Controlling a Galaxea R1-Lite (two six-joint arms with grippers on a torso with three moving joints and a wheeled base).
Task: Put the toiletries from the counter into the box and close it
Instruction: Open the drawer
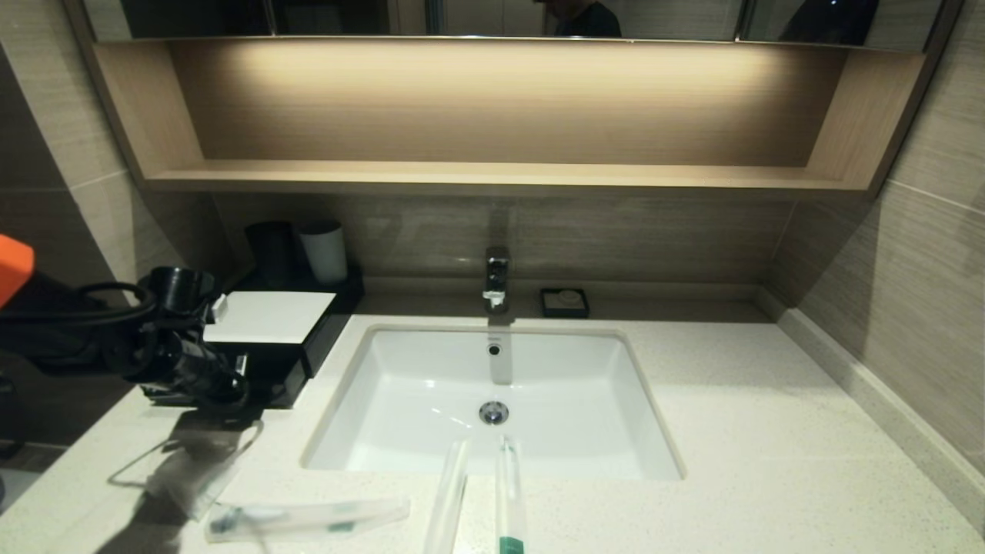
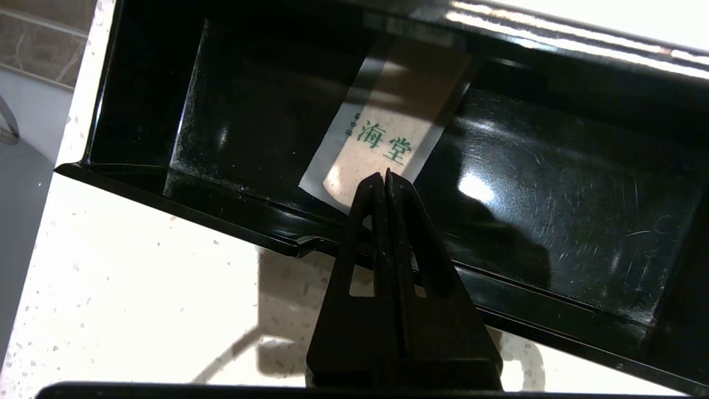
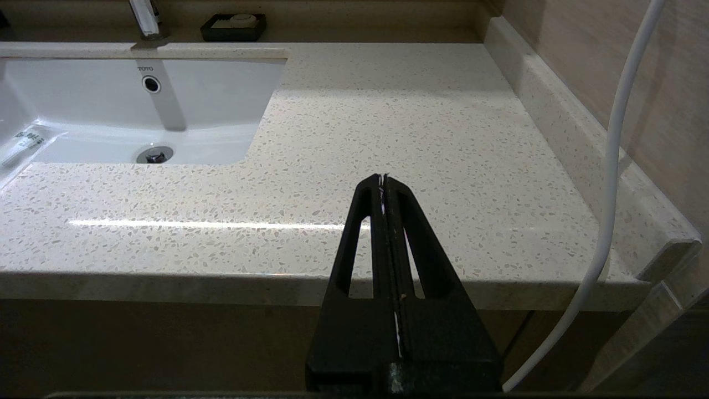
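Now the left gripper (image 2: 386,176) hangs over the pulled-out drawer (image 2: 554,183) of the box (image 1: 269,317) at the far left of the counter (image 1: 769,431), its fingers shut on nothing at the near edge of a sachet (image 2: 382,138) printed with green characters. The sachet runs from the fingertips straight away into the drawer, long axis roughly across the drawer's width, far end under the box's top. It already lies inside.

Three sleeves remain near: one (image 1: 308,517) lying left to right at near left, two (image 1: 449,500) (image 1: 509,500) pointing near to far, their far ends over the sink (image 1: 631,400) rim. The left arm is closer to all three. The right gripper (image 3: 383,178) is shut on nothing, parked off the counter's near right edge.
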